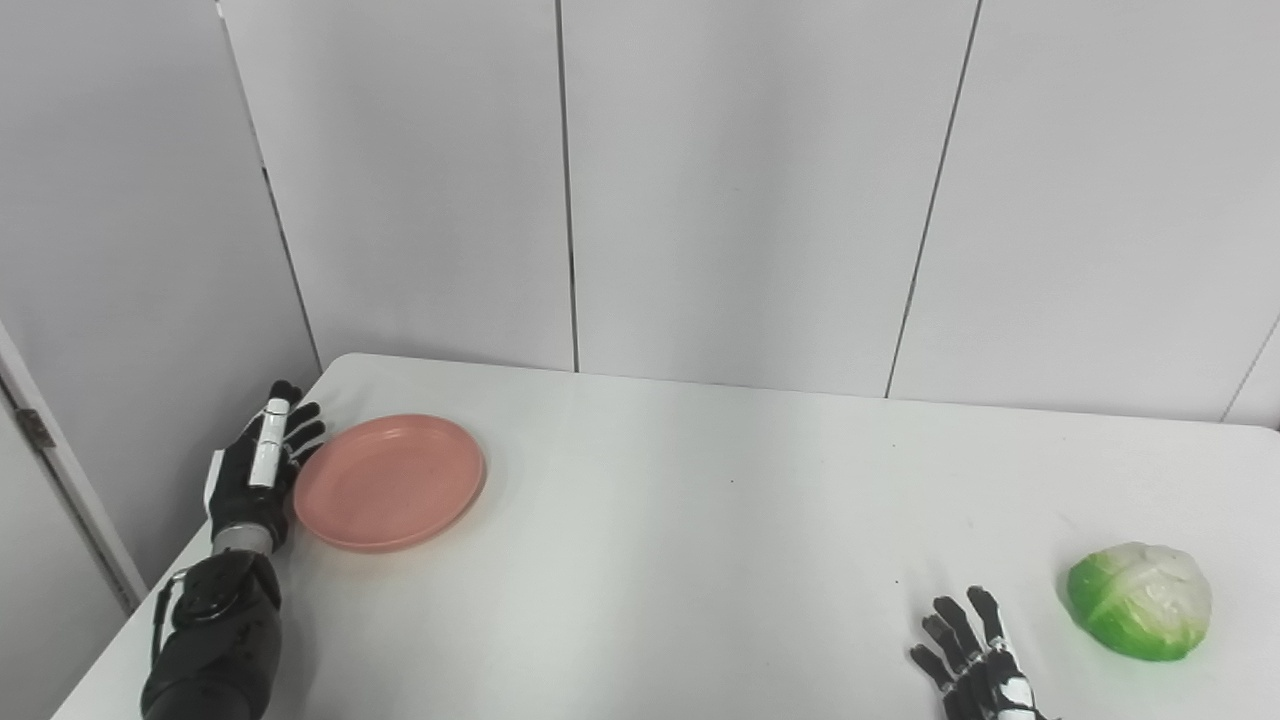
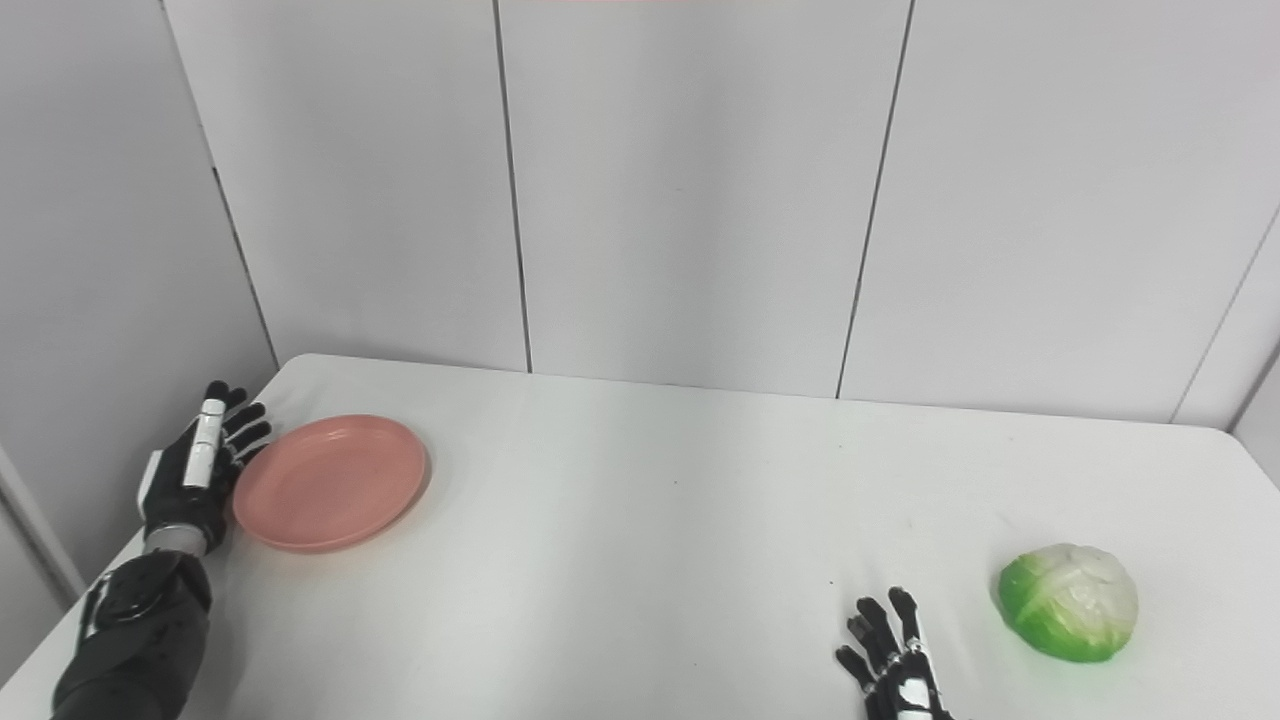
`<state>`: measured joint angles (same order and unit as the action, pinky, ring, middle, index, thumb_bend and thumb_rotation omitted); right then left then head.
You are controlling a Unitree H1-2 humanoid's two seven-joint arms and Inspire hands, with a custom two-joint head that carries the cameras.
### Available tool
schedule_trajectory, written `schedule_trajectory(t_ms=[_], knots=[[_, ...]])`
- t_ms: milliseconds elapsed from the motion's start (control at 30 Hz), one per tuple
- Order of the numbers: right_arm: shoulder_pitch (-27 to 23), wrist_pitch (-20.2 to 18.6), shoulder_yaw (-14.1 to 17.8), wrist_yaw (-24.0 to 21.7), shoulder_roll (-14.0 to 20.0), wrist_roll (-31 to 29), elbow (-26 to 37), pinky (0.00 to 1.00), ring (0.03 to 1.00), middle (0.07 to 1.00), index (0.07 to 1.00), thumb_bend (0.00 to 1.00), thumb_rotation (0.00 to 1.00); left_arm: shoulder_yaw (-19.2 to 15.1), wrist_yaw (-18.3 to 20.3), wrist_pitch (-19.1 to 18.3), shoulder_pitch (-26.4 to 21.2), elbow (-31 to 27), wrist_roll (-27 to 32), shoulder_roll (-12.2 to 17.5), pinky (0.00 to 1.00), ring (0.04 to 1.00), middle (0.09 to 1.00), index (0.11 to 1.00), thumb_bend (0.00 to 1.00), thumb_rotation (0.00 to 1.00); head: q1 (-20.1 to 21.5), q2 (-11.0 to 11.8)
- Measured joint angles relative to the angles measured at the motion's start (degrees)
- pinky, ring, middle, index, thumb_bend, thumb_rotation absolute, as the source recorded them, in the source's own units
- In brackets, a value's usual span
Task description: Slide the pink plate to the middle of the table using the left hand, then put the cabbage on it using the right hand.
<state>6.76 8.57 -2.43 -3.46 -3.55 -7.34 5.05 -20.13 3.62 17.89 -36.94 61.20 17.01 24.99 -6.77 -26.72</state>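
The pink plate (image 1: 389,482) lies flat on the white table (image 1: 680,520) near its far left corner. My left hand (image 1: 258,468) is open, fingers straight, standing on edge against the plate's left rim. The green and white cabbage (image 1: 1140,599) sits on the table at the right, near the front. My right hand (image 1: 975,660) is open and empty at the bottom edge, a short way left of the cabbage, fingers spread and pointing away. The plate (image 2: 330,482) and the cabbage (image 2: 1069,601) also show in the right eye view.
White wall panels (image 1: 740,180) stand right behind the table's far edge. The table's left edge runs just beside my left forearm (image 1: 215,640). A door frame with a hinge (image 1: 35,428) is at the far left.
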Motion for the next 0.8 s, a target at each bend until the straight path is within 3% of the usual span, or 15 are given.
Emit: schedule_trajectory(t_ms=[467,800], knots=[[0.09,-0.51,-0.62,0.49,-0.09,1.04,0.32,0.85,0.894,0.902,0.965,0.73,1.0,2.49,4.39,-4.21,2.39,-9.46,1.22,-4.59,0.72,0.781,0.774,0.759,0.81,0.82,0.97,-0.35],[0.15,-1.83,-1.57,1.02,-0.25,1.69,0.96,0.83,0.879,0.89,0.958,0.73,1.0,4.11,4.6,-6.35,2.57,-12.42,0.4,-6.56,0.77,0.795,0.78,0.763,0.82,0.83,3.6,-1.4]])
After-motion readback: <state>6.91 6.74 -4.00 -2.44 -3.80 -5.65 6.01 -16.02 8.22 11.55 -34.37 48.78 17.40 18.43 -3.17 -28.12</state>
